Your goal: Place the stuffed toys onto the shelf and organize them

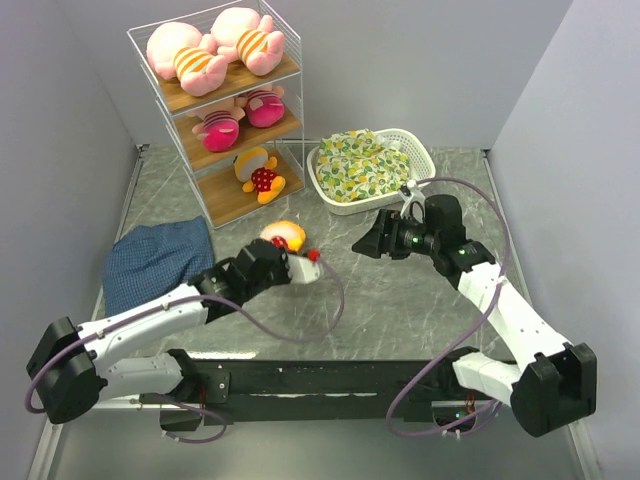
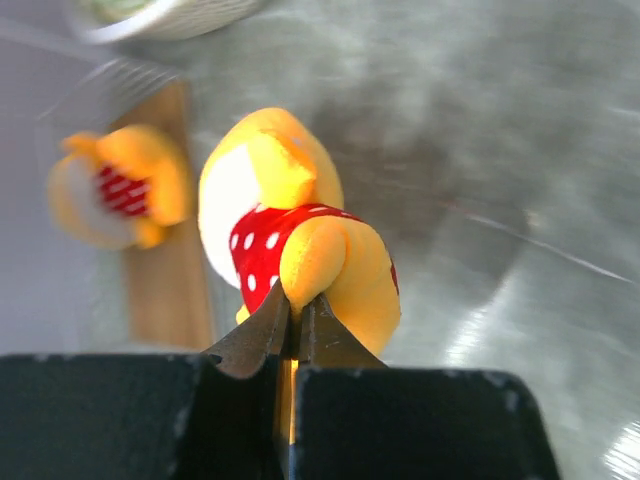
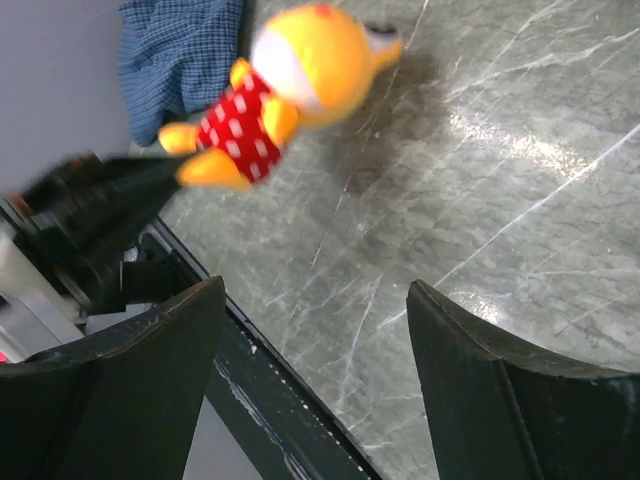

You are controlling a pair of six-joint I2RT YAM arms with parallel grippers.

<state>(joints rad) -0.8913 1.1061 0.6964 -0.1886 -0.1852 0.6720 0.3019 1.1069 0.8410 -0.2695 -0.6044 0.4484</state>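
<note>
Pinching a leg of the orange-yellow polka-dot toy, the left gripper holds it near the front of the shelf, whose bottom board carries its twin; farther right, the right gripper hangs spread, empty.

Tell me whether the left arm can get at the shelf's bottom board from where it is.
Probably yes: the bottom board is open-fronted toward the left pincer, which grips an orange toy; only tabletop lies between, and the blue cloth sits aside.
</note>
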